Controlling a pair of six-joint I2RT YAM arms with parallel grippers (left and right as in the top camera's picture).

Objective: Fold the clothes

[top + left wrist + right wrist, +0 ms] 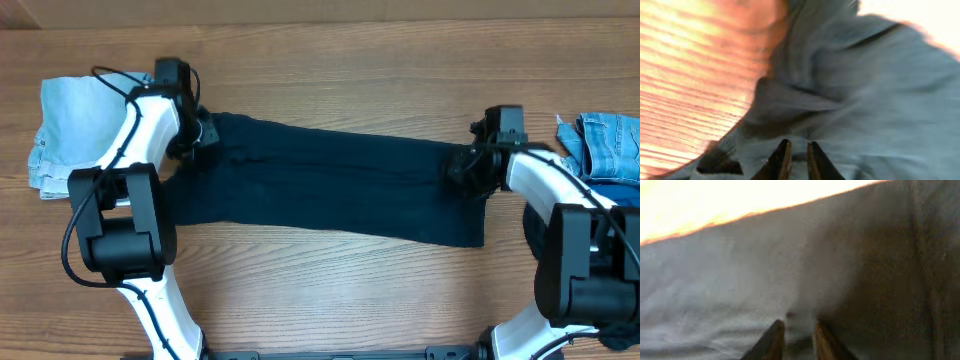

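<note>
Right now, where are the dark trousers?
In the overhead view the dark trousers lie across the middle of the table, between the left gripper and the right gripper, pale denim clothes beyond each end.

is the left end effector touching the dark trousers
Touching. The left wrist view shows the left end effector nearly closed on a raised fold of the dark trousers, with no fabric pinched inside it.

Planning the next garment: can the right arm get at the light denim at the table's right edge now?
Probably yes: the light denim lies close beside the right gripper, nothing between; it is opening and holds nothing to release.
</note>
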